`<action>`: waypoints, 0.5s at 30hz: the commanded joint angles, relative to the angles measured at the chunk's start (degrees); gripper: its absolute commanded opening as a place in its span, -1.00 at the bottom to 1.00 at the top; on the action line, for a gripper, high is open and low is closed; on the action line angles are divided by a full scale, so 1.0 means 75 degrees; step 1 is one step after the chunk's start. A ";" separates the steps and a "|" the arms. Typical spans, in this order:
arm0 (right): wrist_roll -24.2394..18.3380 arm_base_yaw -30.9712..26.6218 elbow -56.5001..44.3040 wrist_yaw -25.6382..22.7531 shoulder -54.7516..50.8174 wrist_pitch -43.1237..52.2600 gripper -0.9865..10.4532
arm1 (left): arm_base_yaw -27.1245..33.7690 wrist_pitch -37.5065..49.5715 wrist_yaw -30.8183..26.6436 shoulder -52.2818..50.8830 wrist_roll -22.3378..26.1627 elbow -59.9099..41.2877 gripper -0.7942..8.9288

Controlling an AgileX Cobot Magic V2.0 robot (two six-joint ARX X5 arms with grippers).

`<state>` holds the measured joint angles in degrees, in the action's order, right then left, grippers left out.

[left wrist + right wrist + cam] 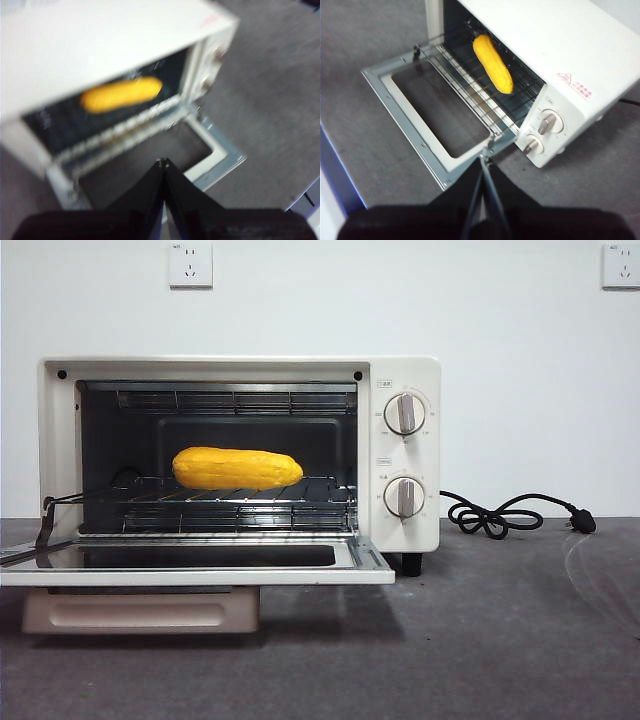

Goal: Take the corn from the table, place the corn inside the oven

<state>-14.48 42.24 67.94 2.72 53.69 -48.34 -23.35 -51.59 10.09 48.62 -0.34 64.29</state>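
Your corn (237, 468) lies on the rack inside the oven (400, 455), long axis running nine to three, door (190, 562) dropped open. Both grippers, left (163, 161) and right (484, 157), hang above the door, clenched on nothing, with the corn toward twelve o'clock; neither looks clearly nearer.

I read this as a lab test bench, not a kitchen: a bare white wall (500, 390) with two sockets (190, 265), a grey mottled surface (480, 640), and one oven (400, 375), its cord (500, 515) lying unplugged at 3 o'clock.
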 commanded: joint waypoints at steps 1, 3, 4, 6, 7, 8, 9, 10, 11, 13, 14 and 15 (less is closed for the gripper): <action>0.0082 -0.0393 0.0023 0.0650 0.0009 0.0128 -0.84 | 0.1023 0.0029 0.1026 -0.0044 0.0079 -0.0720 -0.85; 0.0085 -0.0609 0.0023 0.0889 0.0017 0.0195 -0.84 | 0.1746 0.0050 0.1722 -0.0070 0.0079 -0.1154 -0.85; 0.0087 -0.0699 0.0023 0.0924 0.0026 0.0230 -0.84 | 0.2151 0.0067 0.1985 -0.0076 0.0082 -0.1352 -0.85; 0.0085 -0.0825 0.0023 0.0921 0.0064 0.0274 -0.84 | 0.2911 0.0111 0.2393 -0.0102 0.0087 -0.1647 -0.85; 0.0087 -0.0880 0.0023 0.0921 0.0076 0.0268 -0.84 | 0.3314 0.0152 0.2585 -0.0099 0.0111 -0.1766 -0.85; 0.0087 -0.0921 0.0023 0.0924 0.0111 0.0265 -0.84 | 0.3701 0.0201 0.2798 -0.0099 0.0111 -0.1871 -0.85; 0.0087 -0.0950 0.0023 0.0924 0.0122 0.0262 -0.84 | 0.4028 0.0233 0.2993 -0.0096 0.0117 -0.1947 -0.85; 0.0085 -0.0982 0.0023 0.0921 0.0137 0.0248 -0.84 | 0.4395 0.0274 0.3229 -0.0093 0.0137 -0.2034 -0.85; 0.0085 -0.1003 0.0023 0.0924 0.0172 0.0251 -0.84 | 0.4750 0.0326 0.3448 -0.0070 0.0154 -0.2122 -0.85; 0.0085 -0.1008 0.0023 0.0924 0.0221 0.0248 -0.84 | 0.5686 0.0466 0.4293 0.0102 0.0810 -0.2363 -0.85; 0.0085 -0.1008 0.0023 0.0924 0.0242 0.0248 -0.84 | 0.6009 0.0501 0.4590 0.0289 0.0831 -0.2457 -0.85; 0.0085 -0.1008 0.0023 0.0924 0.0262 0.0251 -0.84 | 0.6248 0.0574 0.4817 0.0600 0.0731 -0.2565 -0.85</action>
<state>-14.33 34.76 67.94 9.45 55.44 -46.74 23.20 -47.66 45.50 52.62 3.57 45.84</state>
